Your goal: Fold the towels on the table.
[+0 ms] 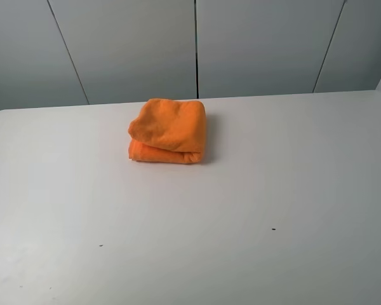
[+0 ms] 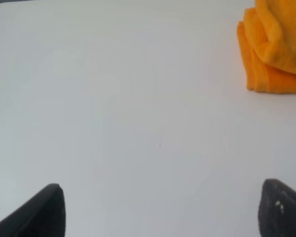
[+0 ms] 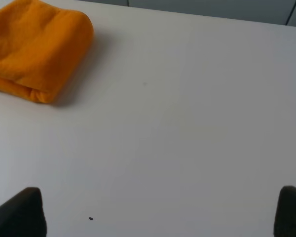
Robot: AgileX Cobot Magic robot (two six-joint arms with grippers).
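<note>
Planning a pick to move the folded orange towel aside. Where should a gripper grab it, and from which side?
Best bet: pinch the towel across its stacked front edge, coming from the camera-near side, low over the table. That edge shows the layers piled one on another, so jaws closing top to bottom should catch the whole stack. The rounded right side would likely slip.

Folded towel (image 1: 168, 131) lies on the desk (image 1: 292, 190), toward the far edge, slightly left of centre, stacked in layers with the fold facing front. Wall panels (image 1: 260, 44) stand behind the desk. 2 specks on the near desk: 1 front-left (image 1: 101, 246), 1 front-right (image 1: 273, 229), both well apart from the towel.
</note>
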